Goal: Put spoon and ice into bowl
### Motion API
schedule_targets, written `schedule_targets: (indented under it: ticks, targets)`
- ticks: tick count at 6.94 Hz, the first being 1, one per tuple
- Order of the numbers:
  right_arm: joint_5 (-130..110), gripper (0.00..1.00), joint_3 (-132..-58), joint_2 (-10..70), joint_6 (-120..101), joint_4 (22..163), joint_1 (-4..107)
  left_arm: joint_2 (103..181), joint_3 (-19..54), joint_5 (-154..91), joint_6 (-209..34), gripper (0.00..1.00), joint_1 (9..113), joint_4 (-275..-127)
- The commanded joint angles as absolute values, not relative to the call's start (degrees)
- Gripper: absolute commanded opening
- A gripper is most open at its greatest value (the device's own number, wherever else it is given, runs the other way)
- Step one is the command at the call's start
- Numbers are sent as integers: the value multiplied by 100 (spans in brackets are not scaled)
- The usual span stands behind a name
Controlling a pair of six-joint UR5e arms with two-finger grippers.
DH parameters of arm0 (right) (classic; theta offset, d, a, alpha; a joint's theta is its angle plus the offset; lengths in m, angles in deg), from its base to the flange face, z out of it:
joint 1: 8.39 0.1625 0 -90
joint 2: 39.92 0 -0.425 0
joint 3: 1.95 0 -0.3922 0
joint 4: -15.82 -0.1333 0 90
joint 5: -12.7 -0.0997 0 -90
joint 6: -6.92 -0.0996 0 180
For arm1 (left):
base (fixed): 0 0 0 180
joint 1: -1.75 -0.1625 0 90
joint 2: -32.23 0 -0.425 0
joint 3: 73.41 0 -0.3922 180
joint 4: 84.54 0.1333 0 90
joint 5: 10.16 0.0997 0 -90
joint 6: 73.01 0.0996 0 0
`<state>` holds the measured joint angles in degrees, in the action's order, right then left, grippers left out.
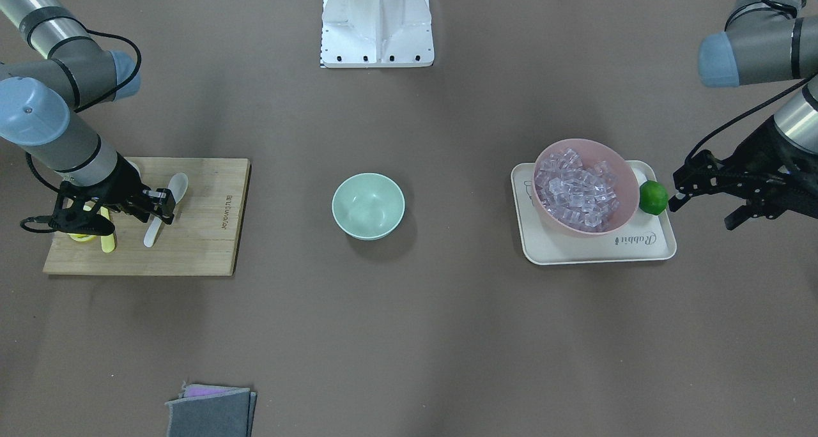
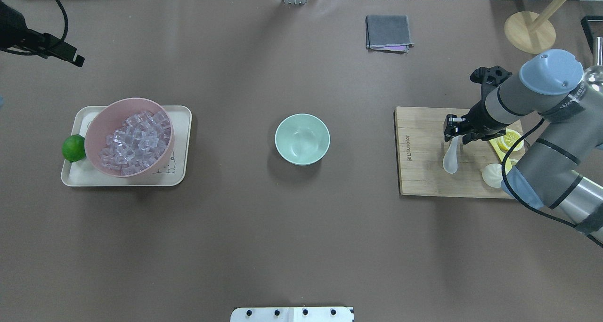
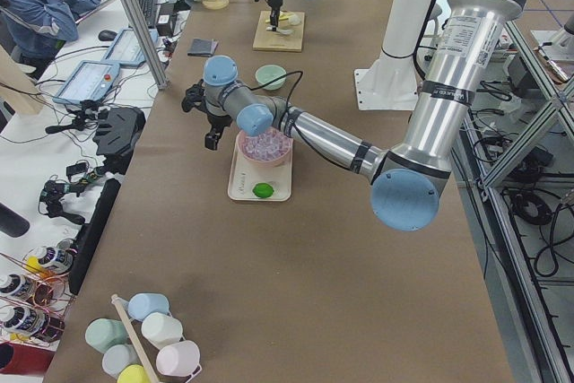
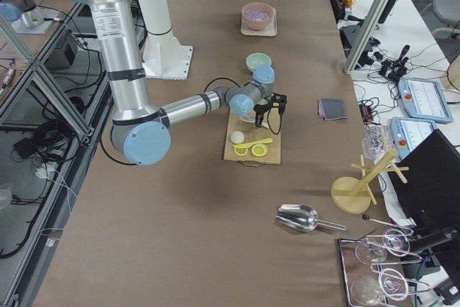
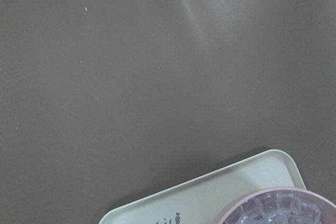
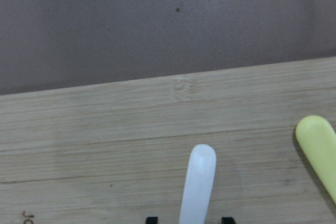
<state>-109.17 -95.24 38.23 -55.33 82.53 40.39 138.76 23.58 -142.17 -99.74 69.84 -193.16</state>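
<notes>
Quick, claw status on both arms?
Left claw: looks open, empty.
Right claw: open, astride the spoon handle, not gripping.

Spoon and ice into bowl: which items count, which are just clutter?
Job: white glossy soup spoon; clear ice cubes in the large pink bowl; small mint-green bowl.
Lying about: green lime; yellow plastic knife; lemon slice; round white bun; folded grey cloth; cream tray; bamboo cutting board.

Right gripper reaches low, fingers parted; left gripper hovers, fingers spread.
</notes>
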Motion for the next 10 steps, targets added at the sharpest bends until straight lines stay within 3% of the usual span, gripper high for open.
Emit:
schedule_targets:
  ticks: [1,2,3,8,10]
  targets:
    - [-10850,33,-9512,3831,-5540,8253,3986,13875,2362,-14217,-10008,98,6978,-19317]
    - [-10850,9,-9521,3831,-5540,8253,3986,13875,2371,-14217,-10008,98,6969,-19317]
    - [-10868,0,-9547,3787,-5540,8253,3986,13902,2423,-14200,-9921,97,6969,-19335]
    - [-10598,0,-9364,2357,-8250,8428,3741,13753,2476,-14208,-8760,80,6408,-20475]
    - [-10157,0,-9187,1470,-8764,9313,3521,13289,2467,-14200,-8025,74,6292,-21194]
